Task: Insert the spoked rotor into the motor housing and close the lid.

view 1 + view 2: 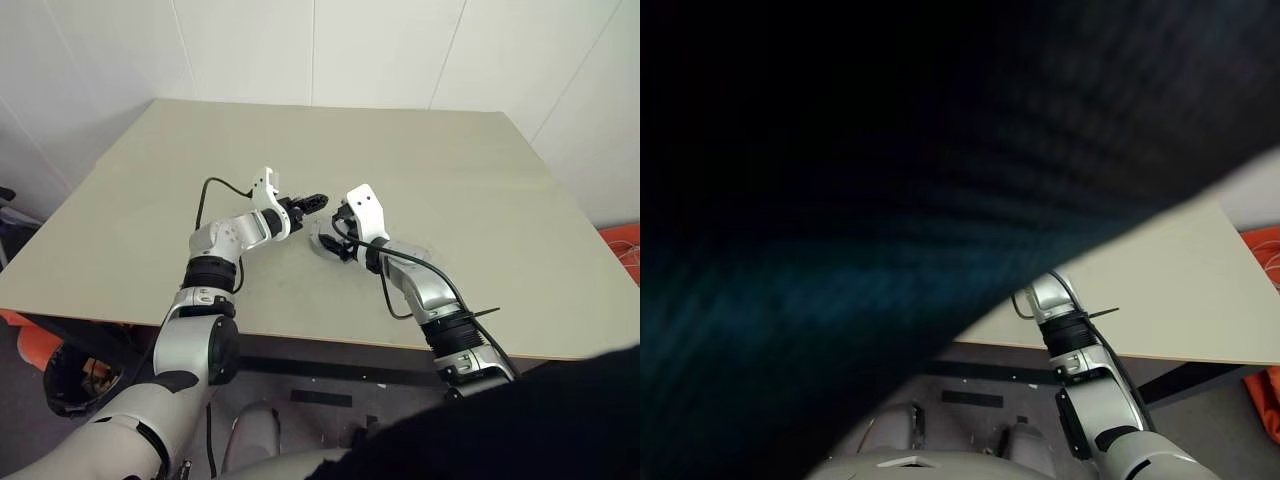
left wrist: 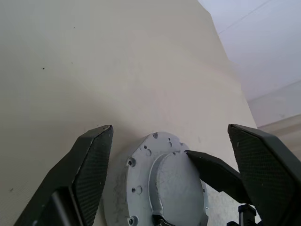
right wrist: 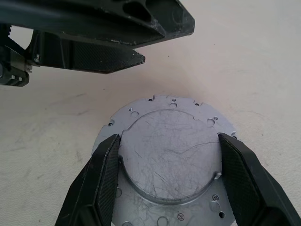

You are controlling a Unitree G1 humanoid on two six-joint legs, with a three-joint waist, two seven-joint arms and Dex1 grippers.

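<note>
A grey metal disc [image 3: 174,155] stands tilted on the table, with small holes round its edge and a raised, scratched round centre. It looks like the lid [image 1: 322,247]. My right gripper [image 3: 169,136] reaches down over it, and its fingers [image 3: 106,174] rest against both sides of the raised centre. My left gripper [image 2: 169,127] hovers just beside and above the lid [image 2: 174,188], jaws wide apart and empty. Both grippers meet near the table's middle, the left one [image 1: 313,200] left of the right one [image 1: 336,238]. The spoked rotor and the motor housing are out of view.
The beige table [image 1: 450,170] stretches far beyond the grippers, with its near edge close to my arms. Orange items [image 1: 622,240] sit on the floor at the right, and dark clutter [image 1: 60,375] lies under the left corner. A dark blurred mass [image 1: 890,200] covers most of the right eye view.
</note>
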